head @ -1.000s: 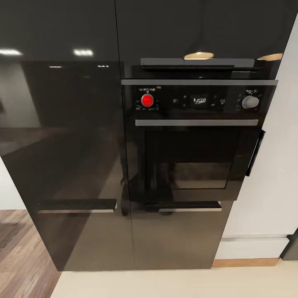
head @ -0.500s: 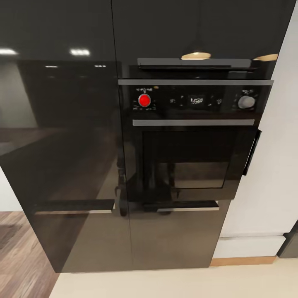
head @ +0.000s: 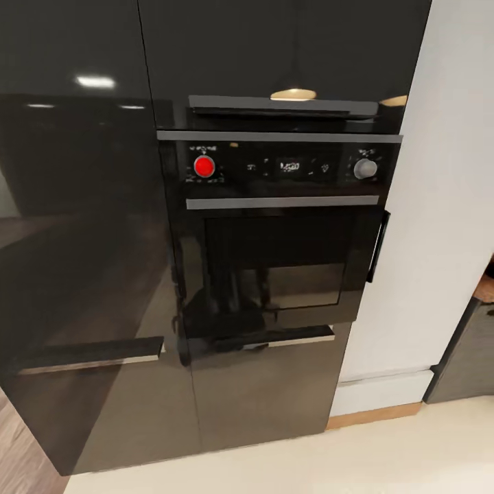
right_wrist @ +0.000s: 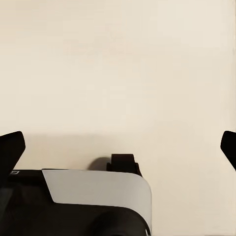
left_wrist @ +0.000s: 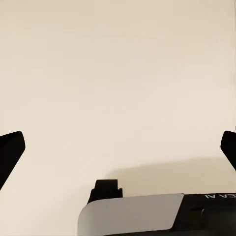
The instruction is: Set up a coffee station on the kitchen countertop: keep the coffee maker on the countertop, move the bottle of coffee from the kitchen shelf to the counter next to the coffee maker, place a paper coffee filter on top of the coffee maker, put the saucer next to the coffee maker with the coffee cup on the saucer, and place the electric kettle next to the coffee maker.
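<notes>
The whole head view has slid leftward across the last second, so that's the camera turning right, not the kitchen moving. The oven (head: 274,226) now sits left of where it was, more white wall (head: 439,206) shows, and a grey cabinet corner (head: 466,363) has crept in at the right edge. My read: the robot is on its way, swinging toward the tabletop side of the room. No coffee maker, jar, saucer, cup or kettle in these views, so where they stand I can't tell.

Left claw (left_wrist: 118,147) is spread wide with nothing between its dark tips, over pale cream floor (left_wrist: 118,59). Right claw (right_wrist: 118,145) likewise wide and empty.

Writing: the oven display (head: 290,167) glows, but its digits are too blurred to read. Partial letters, "EA AI", show on the left wrist housing (left_wrist: 219,196).
</notes>
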